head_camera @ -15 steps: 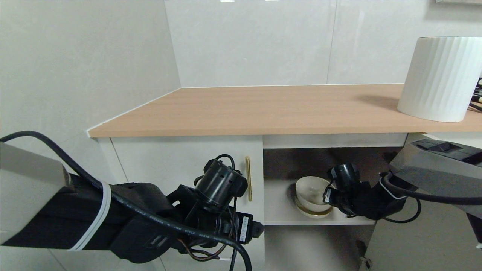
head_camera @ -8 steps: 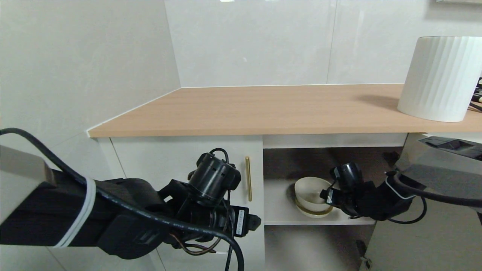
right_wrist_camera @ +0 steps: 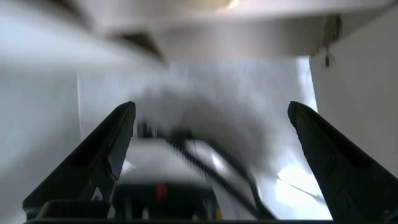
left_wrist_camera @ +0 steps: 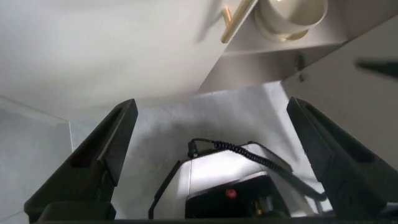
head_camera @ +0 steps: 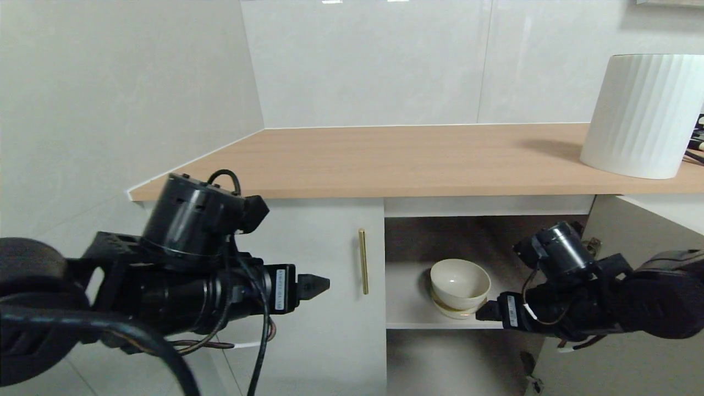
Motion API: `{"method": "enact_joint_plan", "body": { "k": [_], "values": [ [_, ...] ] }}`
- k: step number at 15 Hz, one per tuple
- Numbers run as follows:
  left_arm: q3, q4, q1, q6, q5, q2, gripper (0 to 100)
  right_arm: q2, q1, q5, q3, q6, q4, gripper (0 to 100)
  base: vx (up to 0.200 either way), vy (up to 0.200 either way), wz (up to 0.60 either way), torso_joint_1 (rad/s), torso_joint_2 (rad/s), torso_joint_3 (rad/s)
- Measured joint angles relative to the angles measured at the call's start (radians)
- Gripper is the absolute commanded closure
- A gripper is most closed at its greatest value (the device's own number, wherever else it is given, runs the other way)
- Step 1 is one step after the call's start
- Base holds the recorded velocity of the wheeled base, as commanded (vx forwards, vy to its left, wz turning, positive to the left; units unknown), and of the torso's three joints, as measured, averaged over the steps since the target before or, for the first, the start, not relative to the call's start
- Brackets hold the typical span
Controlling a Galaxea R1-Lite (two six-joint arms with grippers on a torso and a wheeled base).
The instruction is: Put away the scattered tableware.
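shelf [head_camera: 407, 309] holds the bowl [head_camera: 460, 281], right claw [head_camera: 479, 314] now drawn back.

Right pincer [head_camera: 481, 314] off bowl [head_camera: 460, 283] rim, backed out past shelf [head_camera: 407, 311] edge; left pincer [head_camera: 320, 285] rose, shifted leftward.

White ribbed tub [head_camera: 643, 115] sitting on wooden bench [head_camera: 385, 159], far right. Gold handle [head_camera: 363, 261] hanging upright on closed white cupboard door [head_camera: 330, 231] underneath.
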Motion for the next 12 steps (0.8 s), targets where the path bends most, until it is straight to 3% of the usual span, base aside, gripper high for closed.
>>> {"method": "enact_joint_plan", "body": {
  "k": [4, 7, 12],
  "values": [
    [0.081, -0.006, 0.058, -0.001, -0.036, -0.167, 0, -0.234, 0.058, 0.009, 0.025, -0.021, 0.182, 0, 0.000, 0.000, 0.00, 0.000, 0.00, 0.000],
    [0.103, -0.007, 0.071, -0.002, -0.048, -0.225, 0, -0.337, 0.066, 0.073, 0.029, -0.024, 0.258, 0, 0.000, 0.000, 0.00, 0.000, 0.00, 0.000],
    [0.110, -0.007, 0.072, -0.005, -0.049, -0.236, 0, -0.395, 0.085, 0.070, 0.031, -0.025, 0.287, 0, -0.200, 0.000, 0.00, 0.004, 0.00, 0.000]
  ]
}}
